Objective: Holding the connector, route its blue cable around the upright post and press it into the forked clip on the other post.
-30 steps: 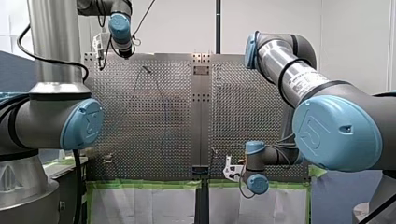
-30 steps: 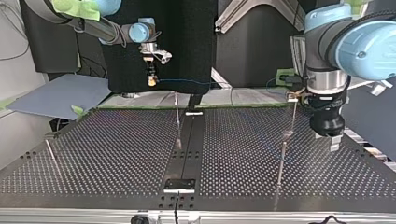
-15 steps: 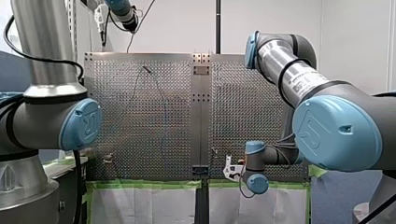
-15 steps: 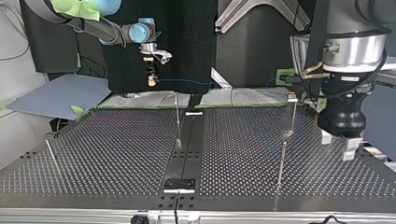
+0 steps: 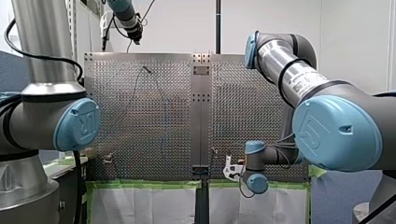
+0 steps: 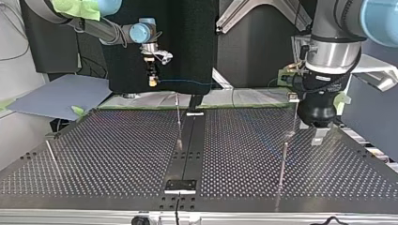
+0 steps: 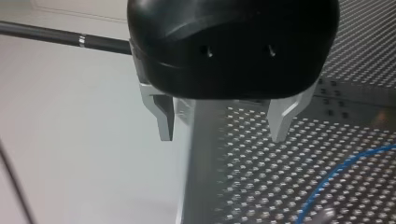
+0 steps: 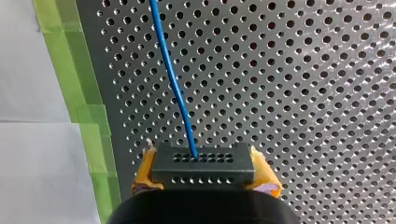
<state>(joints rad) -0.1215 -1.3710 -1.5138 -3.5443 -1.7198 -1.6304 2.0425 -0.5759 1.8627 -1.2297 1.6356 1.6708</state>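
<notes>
At surface's [image 6: 94, 154] taped edge: R tool [image 8: 205, 173] clamped on connector [image 8: 204, 161] | L tool [image 7: 222, 133] gaping, empty, over opp. edge | risk: blue cable [image 8: 175, 88] snags post [image 6: 179, 123], yanks connector loose

The table [image 8: 327, 70] is perforated metal with a dull shine. The connector [image 8: 203, 167] looks like matt black plastic, and its blue cable [image 8: 173, 84] is smooth. My left gripper [image 7: 222, 136] has a glossy black shell and bare metal fingers [image 7: 164, 116].

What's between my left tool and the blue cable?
Only bare perforated table; in the left wrist view the left tool hangs open, apart from the blue cable.
</notes>
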